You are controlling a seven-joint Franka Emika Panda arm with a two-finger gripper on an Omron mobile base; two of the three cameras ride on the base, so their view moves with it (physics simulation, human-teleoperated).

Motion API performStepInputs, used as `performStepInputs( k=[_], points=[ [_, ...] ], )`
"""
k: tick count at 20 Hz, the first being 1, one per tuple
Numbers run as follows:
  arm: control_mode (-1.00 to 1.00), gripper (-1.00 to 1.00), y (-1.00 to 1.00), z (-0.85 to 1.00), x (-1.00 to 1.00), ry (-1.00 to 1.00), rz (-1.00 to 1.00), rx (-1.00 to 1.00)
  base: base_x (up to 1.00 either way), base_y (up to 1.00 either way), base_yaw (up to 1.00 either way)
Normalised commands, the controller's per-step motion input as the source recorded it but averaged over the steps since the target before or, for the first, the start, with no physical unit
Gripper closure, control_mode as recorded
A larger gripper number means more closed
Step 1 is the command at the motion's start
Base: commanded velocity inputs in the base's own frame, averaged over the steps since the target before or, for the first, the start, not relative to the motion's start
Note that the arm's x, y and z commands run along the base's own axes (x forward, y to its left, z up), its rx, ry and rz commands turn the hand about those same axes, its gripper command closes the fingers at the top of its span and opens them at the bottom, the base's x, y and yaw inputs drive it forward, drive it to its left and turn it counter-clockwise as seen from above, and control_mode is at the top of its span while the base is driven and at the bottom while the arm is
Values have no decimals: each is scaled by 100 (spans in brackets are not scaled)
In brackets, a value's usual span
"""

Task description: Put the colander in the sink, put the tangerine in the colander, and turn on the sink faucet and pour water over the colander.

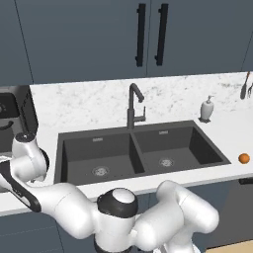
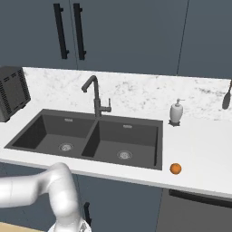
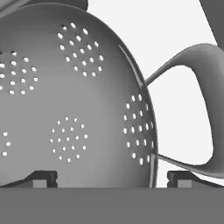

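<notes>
Between the hand's (image 3: 112, 180) spread fingertips sits the colander's (image 3: 74, 100) rim, close up.

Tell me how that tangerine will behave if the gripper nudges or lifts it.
The tangerine is round and sits on flat white countertop, so a nudge would likely roll it, perhaps toward the sink. It looks small and probably light; its smooth curved skin may slip between fingers.

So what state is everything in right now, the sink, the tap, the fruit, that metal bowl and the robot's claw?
sink: both basins empty and dry.
sink faucet: off, no water running.
tangerine: resting on the counter right of the sink, untouched.
colander: close up in the hand view, not in the sink yet.
gripper: open, fingertips either side of the colander's rim by its loop handle, not closed on it.
cabinet doors: shut.
</notes>
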Motion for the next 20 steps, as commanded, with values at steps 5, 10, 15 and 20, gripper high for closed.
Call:
performStepInputs(
  k=[5,10,15,20],
  points=[
    [-100,100,18,-19,1,0,-2,0,0,0,0],
    [-100,100,1,-22,-6,0,-4,0,0,0,0],
    [-100,100,0,-17,-32,-1,-3,2,0,0,0],
    [-100,100,-13,1,-62,-8,-5,11,0,0,0]
  ],
)
